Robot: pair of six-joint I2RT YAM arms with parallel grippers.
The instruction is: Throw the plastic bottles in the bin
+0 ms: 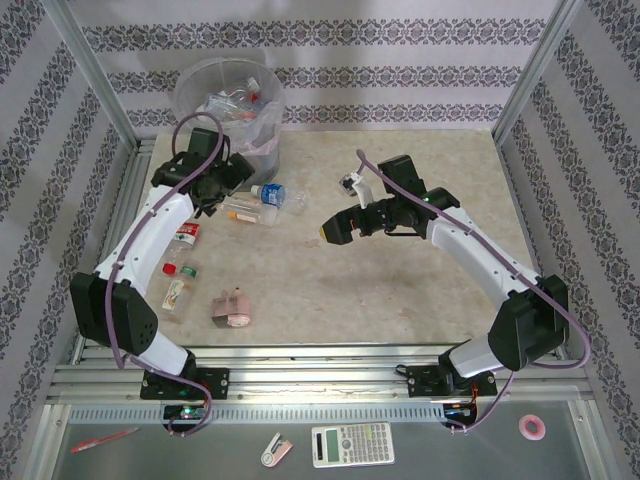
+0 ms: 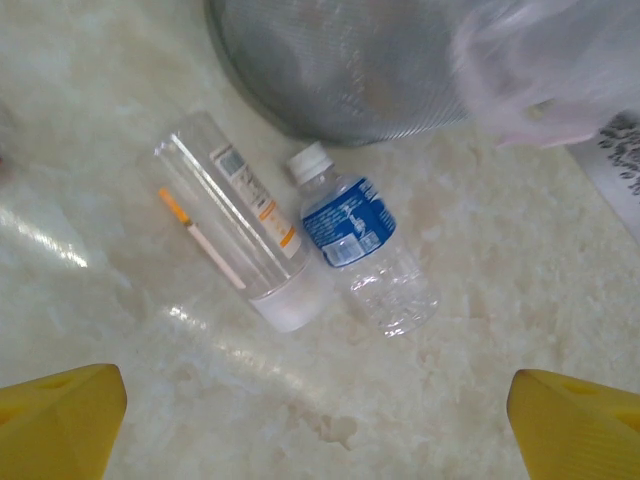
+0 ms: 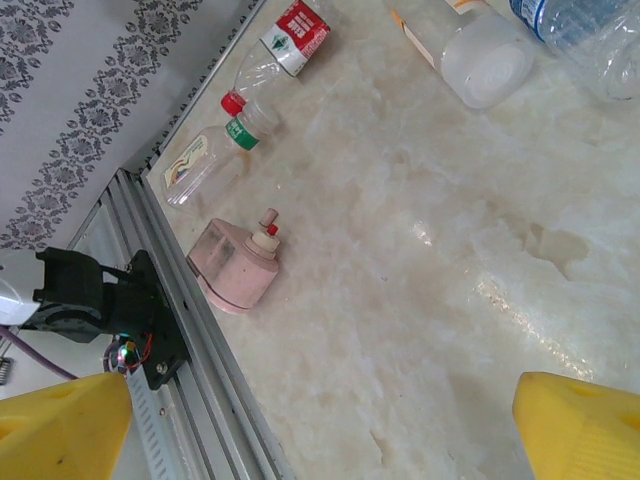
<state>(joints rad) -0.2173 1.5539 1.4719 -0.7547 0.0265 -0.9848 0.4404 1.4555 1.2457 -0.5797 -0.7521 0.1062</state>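
From above, the calculator point(image 1: 352, 444) on the front shelf sits closest to us, then the arm bases. On the table, the bin point(image 1: 190, 85) stands at the far left corner with bottles already inside. The left gripper point(image 1: 218, 192) hangs just beside it, jaws spread wide and holding nothing, next to a blue-labelled bottle point(image 1: 272, 194) and an orange-striped bottle point(image 1: 245, 212). The right gripper point(image 1: 341, 208), equally spread and empty, hovers mid-table. Two more bottles point(image 1: 182, 268) and a pink dispenser point(image 1: 233, 310) lie along the left edge.

In the left wrist view, the two bottles lie side by side, touching, close under the bin's wall. We judge that a grab here could catch both or roll one away. The thin plastic may also squirt from the fingers, and the arm could knock the bin.

In the right wrist view, the pink dispenser lies near two bottles, so it could get taken by mistake.
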